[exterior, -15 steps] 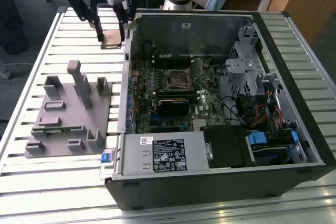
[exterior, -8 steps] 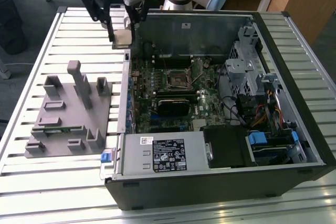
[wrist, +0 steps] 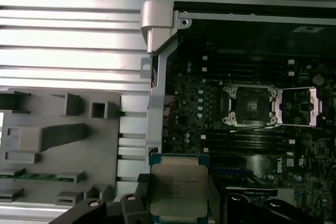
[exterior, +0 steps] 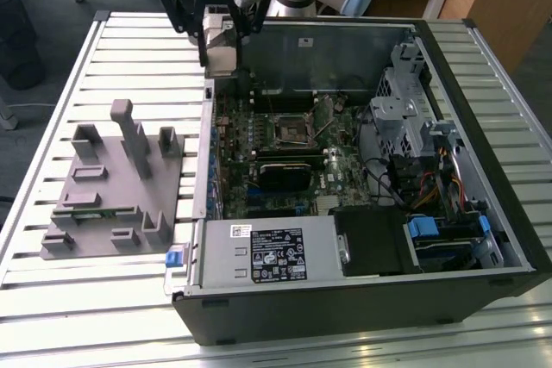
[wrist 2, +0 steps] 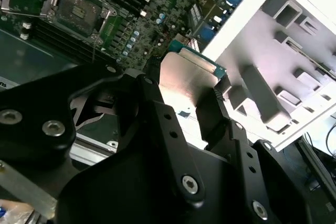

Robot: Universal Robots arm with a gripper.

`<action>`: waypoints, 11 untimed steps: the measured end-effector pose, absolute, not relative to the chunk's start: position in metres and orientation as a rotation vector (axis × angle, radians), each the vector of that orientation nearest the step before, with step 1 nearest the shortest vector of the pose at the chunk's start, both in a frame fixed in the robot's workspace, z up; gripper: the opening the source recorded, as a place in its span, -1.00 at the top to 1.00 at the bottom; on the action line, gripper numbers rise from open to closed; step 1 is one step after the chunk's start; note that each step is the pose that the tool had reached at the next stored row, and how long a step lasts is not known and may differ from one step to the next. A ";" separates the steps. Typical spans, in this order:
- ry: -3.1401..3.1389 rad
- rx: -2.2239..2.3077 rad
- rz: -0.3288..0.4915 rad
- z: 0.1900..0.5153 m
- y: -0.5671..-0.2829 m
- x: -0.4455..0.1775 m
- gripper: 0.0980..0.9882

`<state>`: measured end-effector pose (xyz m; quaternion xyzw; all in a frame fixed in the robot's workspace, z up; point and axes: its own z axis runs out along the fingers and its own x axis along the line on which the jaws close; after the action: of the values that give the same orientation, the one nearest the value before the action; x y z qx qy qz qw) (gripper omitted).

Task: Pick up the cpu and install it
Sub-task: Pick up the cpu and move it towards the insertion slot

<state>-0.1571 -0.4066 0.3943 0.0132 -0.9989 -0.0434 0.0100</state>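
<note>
Silvery cpu (wrist: 178, 190) clamped by its edges in my fingers (wrist 2: 207, 116), gripper (wrist 2: 181, 103) well apart from the socket (wrist: 251, 106). Risk: the edge grip slips or tilts and the cpu seats skewed.

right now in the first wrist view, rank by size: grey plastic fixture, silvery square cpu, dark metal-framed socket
1. grey plastic fixture
2. silvery square cpu and dark metal-framed socket: near alike, and the cpu is closer to the camera, so unranked
</note>
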 end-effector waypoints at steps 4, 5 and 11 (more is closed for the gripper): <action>-3.118 0.041 -0.136 0.393 -0.399 -0.149 0.04; -3.118 0.041 -0.136 0.393 -0.398 -0.147 0.04; -3.119 0.036 -0.136 0.391 -0.392 -0.131 0.04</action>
<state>-0.1315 -0.3919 0.3915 0.0116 -0.9989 -0.0434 0.0099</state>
